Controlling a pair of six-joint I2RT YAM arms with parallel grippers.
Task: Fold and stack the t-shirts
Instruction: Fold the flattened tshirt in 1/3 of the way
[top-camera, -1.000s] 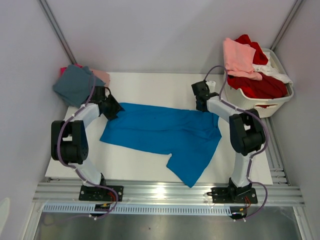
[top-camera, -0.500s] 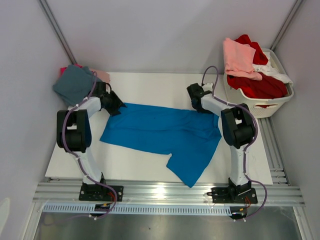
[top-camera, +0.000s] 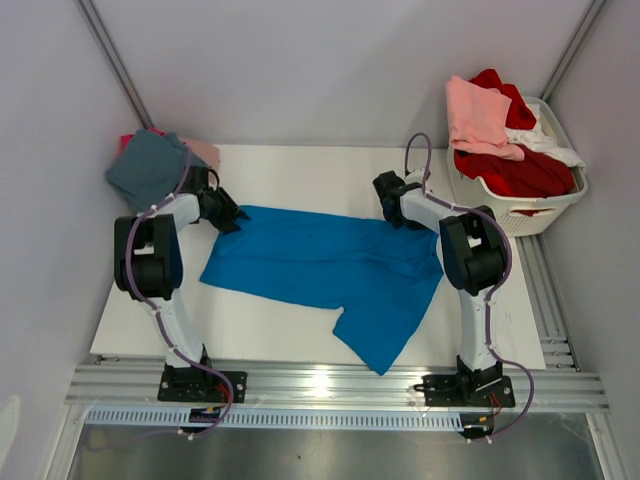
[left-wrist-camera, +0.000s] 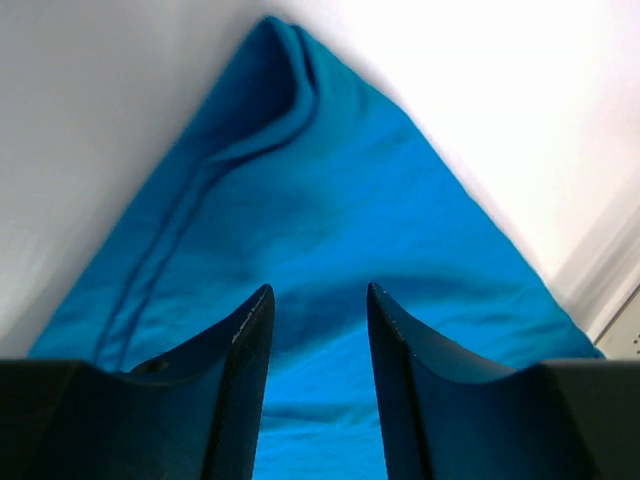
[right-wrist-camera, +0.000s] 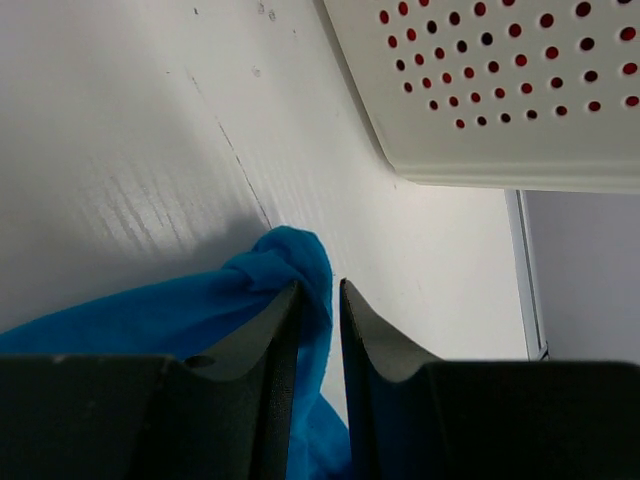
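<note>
Blue t-shirt (top-camera: 320, 262) lies spread mid-frame. My right gripper (right-wrist-camera: 319, 287) stands slightly open at its upper-right corner. The left gripper (left-wrist-camera: 318, 292) stands parted over the upper-left corner. I'd clamp both corners first, then lift them evenly.

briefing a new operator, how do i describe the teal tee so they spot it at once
Start at the white table and go to its far left corner. The teal tee lies there, heaped over a pink tee whose edge peeks out. It is dusty grey-blue, far duller than the bright blue tee spread mid-table.
</note>
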